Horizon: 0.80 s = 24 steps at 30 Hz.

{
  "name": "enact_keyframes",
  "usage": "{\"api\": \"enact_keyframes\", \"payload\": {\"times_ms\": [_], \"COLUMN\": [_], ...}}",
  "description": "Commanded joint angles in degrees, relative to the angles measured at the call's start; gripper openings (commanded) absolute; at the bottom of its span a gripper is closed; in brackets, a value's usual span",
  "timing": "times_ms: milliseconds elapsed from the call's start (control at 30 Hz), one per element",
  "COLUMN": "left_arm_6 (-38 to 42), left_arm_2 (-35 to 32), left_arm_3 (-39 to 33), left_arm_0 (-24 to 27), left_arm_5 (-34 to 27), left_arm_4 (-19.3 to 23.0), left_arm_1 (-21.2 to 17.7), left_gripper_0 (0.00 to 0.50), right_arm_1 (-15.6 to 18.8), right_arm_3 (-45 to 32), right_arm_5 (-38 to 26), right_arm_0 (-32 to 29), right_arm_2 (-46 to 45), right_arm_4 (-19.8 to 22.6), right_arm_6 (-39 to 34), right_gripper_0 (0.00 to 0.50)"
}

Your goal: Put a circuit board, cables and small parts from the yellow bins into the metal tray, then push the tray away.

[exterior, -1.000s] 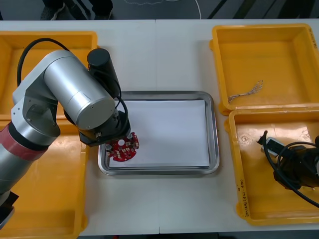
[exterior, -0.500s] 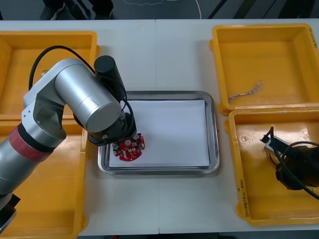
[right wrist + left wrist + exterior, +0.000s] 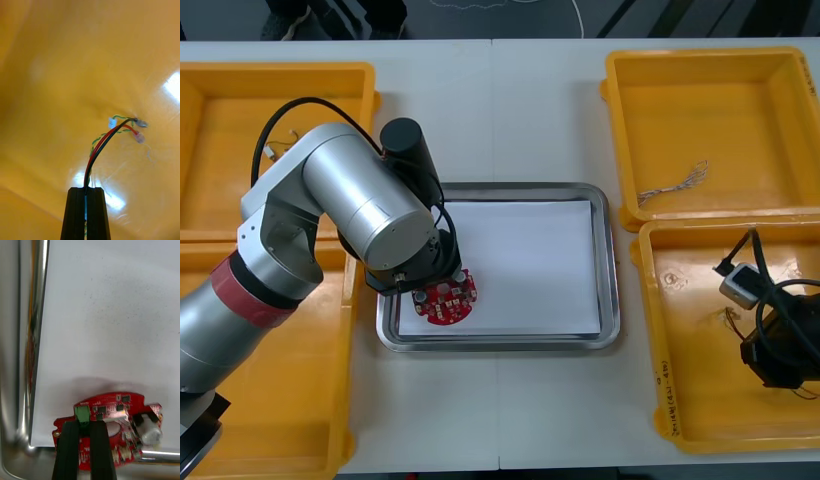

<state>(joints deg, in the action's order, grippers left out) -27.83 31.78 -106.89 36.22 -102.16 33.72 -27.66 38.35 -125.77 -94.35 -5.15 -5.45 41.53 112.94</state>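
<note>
1. Metal tray (image 3: 612, 290): I'm letting go of the circuit board (image 3: 446, 298) at the tray's near-left corner, over the white liner. I'm thinking it should go down flat as I let go.
2. Far right bin (image 3: 612, 100) is carrying one thin twisted cable (image 3: 672, 184).
3. Left gripper (image 3: 84, 423) is opening at the board's edge by the green connector.
4. Right gripper (image 3: 86, 189), in the near right bin (image 3: 660, 400), is pinching a red and black cable (image 3: 98, 150).

The left hand (image 3: 84, 425) has carried the circuit board (image 3: 446, 300) a little farther from the metal tray's (image 3: 500, 342) left rim, over its white inside. The right hand (image 3: 85, 189), closed on a red and black cable (image 3: 98, 150), now sits farther from the tray's right rim.
</note>
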Motion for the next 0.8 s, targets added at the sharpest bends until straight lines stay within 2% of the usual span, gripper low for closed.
{"api": "enact_keyframes", "payload": {"times_ms": [33, 67, 167, 200, 233, 267, 300, 633, 800], "left_arm_6": [-5.5, -5.5, -5.7, -5.7, -5.7, -5.7, -5.6, -5.2, -5.1], "left_arm_2": [0.9, 0.8, 0.9, 0.8, 0.7, 0.6, 0.4, -3.8, -7.6], "left_arm_3": [-0.3, -0.3, -0.3, -0.3, -0.4, -0.4, -0.7, -6.3, -9.0], "left_arm_0": [0.7, 0.5, 0.1, 0.1, 0.2, 0.1, 0.1, 0.2, 0.1], "left_arm_5": [1.4, 1.7, 2.1, 2.0, 2.0, 2.0, 2.0, -4.5, -7.8], "left_arm_4": [-0.8, -0.9, -1.5, -1.5, -1.6, -1.5, -1.6, -0.8, -1.0], "left_arm_1": [1.2, 1.2, 1.4, 1.3, 1.3, 1.3, 1.3, -0.6, -0.6], "left_gripper_0": [0.134, 0.147, 0.256, 0.335, 0.439, 0.482, 0.500, 0.500, 0.500], "right_arm_1": [-0.6, -0.6, -1.0, -1.2, -1.4, -1.6, -1.8, -5.0, -6.3], "right_arm_3": [-5.1, -5.4, -6.5, -6.6, -6.7, -6.7, -6.9, -7.6, -7.6], "right_arm_5": [-2.9, -3.3, -4.6, -5.0, -5.2, -5.4, -6.0, -14.5, -15.6], "right_arm_0": [2.5, 2.7, 3.8, 4.3, 4.8, 5.2, 6.0, 13.9, 17.1], "right_arm_2": [-1.7, -1.7, -1.8, -1.8, -2.0, -2.1, -2.1, -2.1, -1.1], "right_arm_4": [1.5, 1.7, 3.1, 4.0, 4.8, 5.1, 5.2, 5.9, 6.6], "right_arm_6": [-6.4, -7.3, -12.1, -14.0, -15.7, -16.5, -17.8, -28.8, -33.6], "right_gripper_0": [0.000, 0.000, 0.000, 0.000, 0.000, 0.000, 0.000, 0.000, 0.000]}}
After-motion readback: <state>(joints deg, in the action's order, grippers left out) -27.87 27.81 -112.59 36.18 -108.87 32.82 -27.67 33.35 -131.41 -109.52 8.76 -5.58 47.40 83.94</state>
